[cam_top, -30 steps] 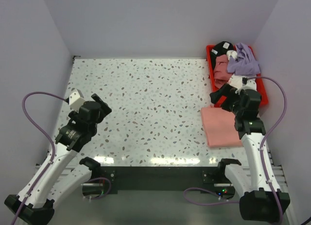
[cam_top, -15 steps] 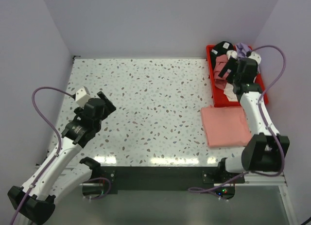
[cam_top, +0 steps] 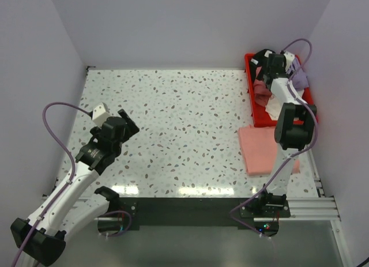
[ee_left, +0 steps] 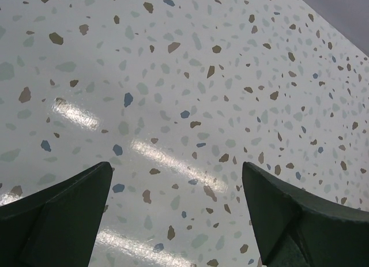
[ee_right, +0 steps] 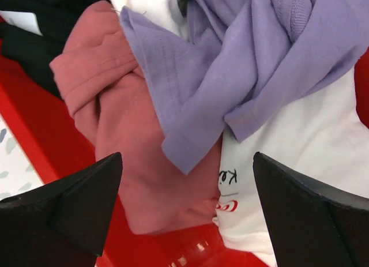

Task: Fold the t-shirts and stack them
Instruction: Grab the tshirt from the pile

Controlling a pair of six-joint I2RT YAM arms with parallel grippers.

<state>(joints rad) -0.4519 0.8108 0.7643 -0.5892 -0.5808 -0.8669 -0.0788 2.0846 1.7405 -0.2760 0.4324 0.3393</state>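
1. Presently the left gripper [ee_left: 177,169] hangs over the bare speckled table [cam_top: 184,117], fingers spread and empty; it has barely shifted in the last second.
2. The salmon-pink shirt [cam_top: 262,149] lies folded flat at the table's right, just in front of the red bin [cam_top: 252,97], unmoved.
3. The right gripper [ee_right: 187,157] has swung from beside that shirt out over the bin, jaws wide apart and holding nothing. Judged: one shirt finished, the next pick starting.
4. Bin contents, all crumpled: black shirt [ee_right: 34,25], dusty-rose shirt [ee_right: 127,140], lavender shirt [ee_right: 190,88] draped on top, white shirt [ee_right: 300,163].
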